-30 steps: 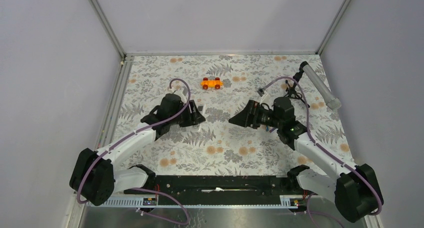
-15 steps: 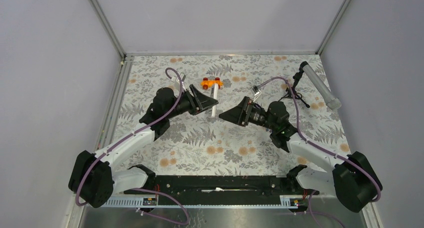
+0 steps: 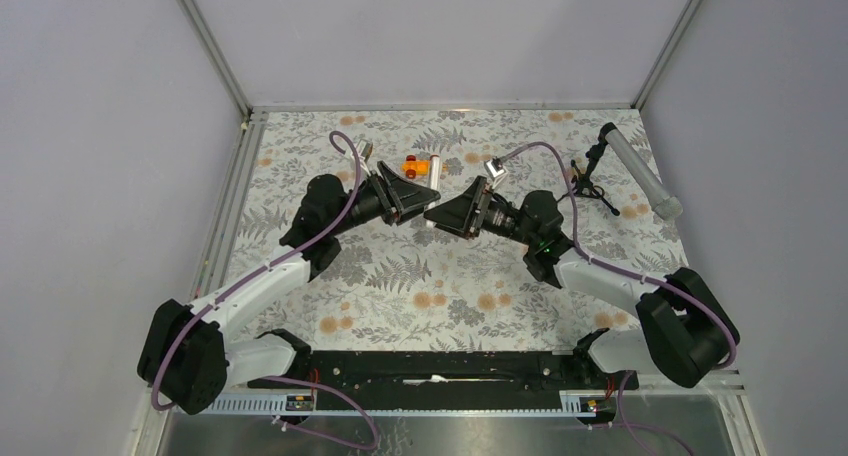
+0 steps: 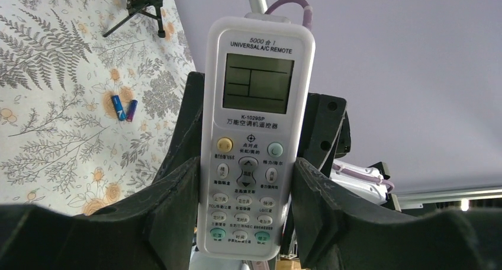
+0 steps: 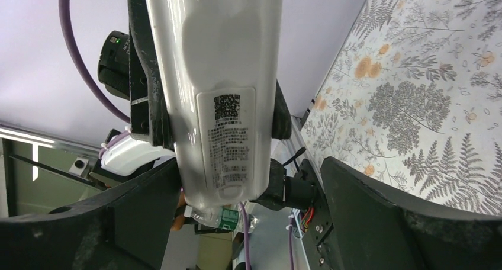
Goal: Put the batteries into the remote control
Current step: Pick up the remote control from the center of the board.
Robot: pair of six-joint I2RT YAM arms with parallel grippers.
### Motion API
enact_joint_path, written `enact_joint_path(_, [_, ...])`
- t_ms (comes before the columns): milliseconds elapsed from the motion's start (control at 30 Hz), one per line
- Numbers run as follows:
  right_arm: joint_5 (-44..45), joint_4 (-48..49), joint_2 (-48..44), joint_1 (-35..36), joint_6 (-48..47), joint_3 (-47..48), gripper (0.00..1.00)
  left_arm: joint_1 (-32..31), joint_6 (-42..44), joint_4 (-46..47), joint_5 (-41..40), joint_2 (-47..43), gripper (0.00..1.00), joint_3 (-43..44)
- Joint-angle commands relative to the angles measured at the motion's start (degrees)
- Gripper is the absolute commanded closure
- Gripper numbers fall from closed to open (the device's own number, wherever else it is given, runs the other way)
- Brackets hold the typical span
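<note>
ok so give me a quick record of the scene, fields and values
remote control: lifted off the table, display facing the left wrist camera
left gripper: shut on the remote control's sides
right gripper: open, facing the remote control's labelled back
batteries: two, side by side on the table, not loaded
orange toy car: on the table, beyond the grippers

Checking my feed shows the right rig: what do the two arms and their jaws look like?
Both the left arm and right arm have white links with bulky black joints. A purple cable runs along each. The jaws are matte black, broad and wedge-shaped.
</note>
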Motion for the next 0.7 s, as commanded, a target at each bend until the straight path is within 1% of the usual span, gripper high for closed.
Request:
enact_joint_path(0, [-2.24, 7.28, 2.73, 1.55, 3.09, 3.32, 0.10, -0.48, -2.02, 6.88, 1.43, 0.41, 0.53, 1.41])
enact_joint_path(100, [-3.38, 10.77, 4.44, 1.69, 5.24, 3.55, 0.26, -0.56, -1.93, 7.11, 0.68, 0.12, 0.52, 0.64])
enact_joint_path(200, [-3.75, 13.49, 4.98, 1.68, 6.13, 3.11, 0.45, -0.57, -1.78, 7.04, 0.18, -0.07, 0.50, 0.24])
enact_joint_path(267, [-3.85, 13.96, 4.69, 1.65, 5.92, 2.70, 0.59, -0.56, -1.31, 6.81, 0.03, -0.47, 0.46, 0.20])
enact_joint_path(300, [-4.00, 13.69, 4.45, 1.72, 5.53, 2.60, 0.62, -0.57, -0.77, 5.84, -0.28, -0.69, 0.43, 0.25])
enact_joint_path(333, [-4.19, 12.95, 4.10, 1.67, 4.80, 2.58, 0.65, -0.57, 0.06, 4.85, -0.64, -0.93, 0.39, 0.43])
enact_joint_path(367, [-4.45, 11.73, 3.63, 1.67, 3.89, 2.60, 0.66, -0.57, 1.22, 3.74, -0.94, -1.17, 0.32, 0.69])
enact_joint_path(400, [-4.78, 10.14, 3.17, 1.67, 2.38, 2.76, 0.67, -0.57, 2.44, 2.07, -1.29, -1.32, 0.21, 1.11])
enact_joint_path(433, [-5.26, 7.90, 2.40, 1.69, 0.31, 2.97, 0.67, -0.57, 3.95, 0.15, -1.48, -1.57, 0.12, 1.73])
enact_joint_path(467, [-5.39, 5.07, 1.58, 1.76, -2.18, 3.34, 0.67, -0.57, 6.13, -2.16, -1.52, -1.49, 0.08, 2.60])
enact_joint_path(533, [-4.29, -4.05, -0.79, 3.08, -10.40, 4.35, 0.67, -0.48, 12.27, -10.40, -2.06, -1.12, 0.05, 6.28])
enact_joint_path(567, [-2.33, -10.16, -1.93, 4.27, -15.52, 5.35, 0.67, -0.48, 17.12, -16.23, -3.11, -0.76, 0.04, 9.61])
enact_joint_path(600, [0.41, -16.48, -3.11, 5.49, -20.84, 6.43, 0.67, -0.52, 20.12, -20.99, -4.20, -0.20, 0.04, 12.05])
enact_joint_path(667, [6.02, -25.95, -4.49, 7.78, -29.41, 8.05, 0.66, -0.50, 24.37, -28.35, -5.14, 1.18, 0.04, 15.68])
